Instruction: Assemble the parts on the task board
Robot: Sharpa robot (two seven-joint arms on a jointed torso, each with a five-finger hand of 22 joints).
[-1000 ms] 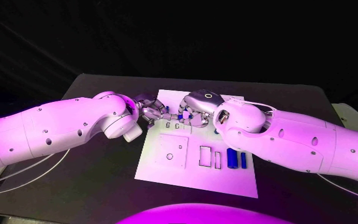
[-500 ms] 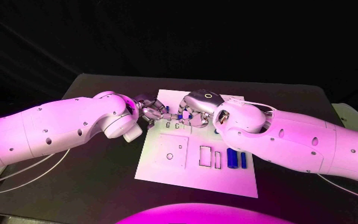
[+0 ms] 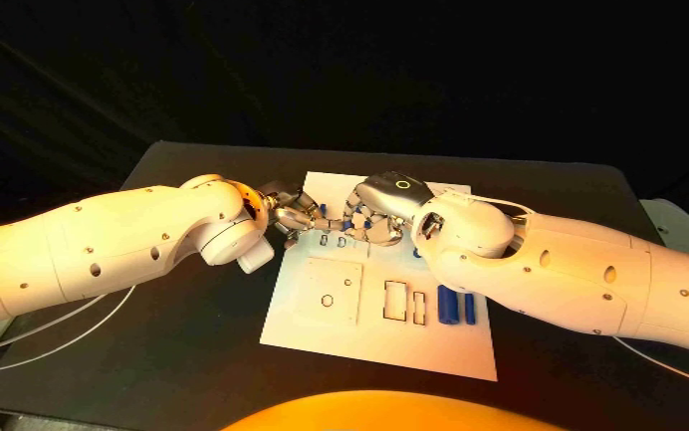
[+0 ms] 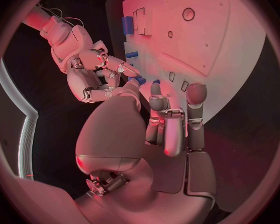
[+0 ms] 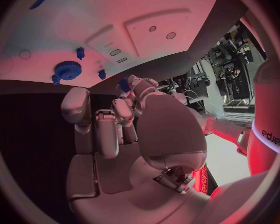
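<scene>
Here, in the head view, the left hand (image 3: 292, 214) and right hand (image 3: 370, 220) meet fingertip to fingertip over the task board (image 3: 334, 323), a small blue part (image 3: 351, 222) between them. In the left wrist view both seem to pinch it. In the right wrist view the blue gear (image 5: 67, 70) sits seated; a mistimed release could drop the part.

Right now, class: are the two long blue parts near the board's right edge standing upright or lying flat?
Lying flat: the two blue parts rest lengthwise, side by side, on the task board.
</scene>
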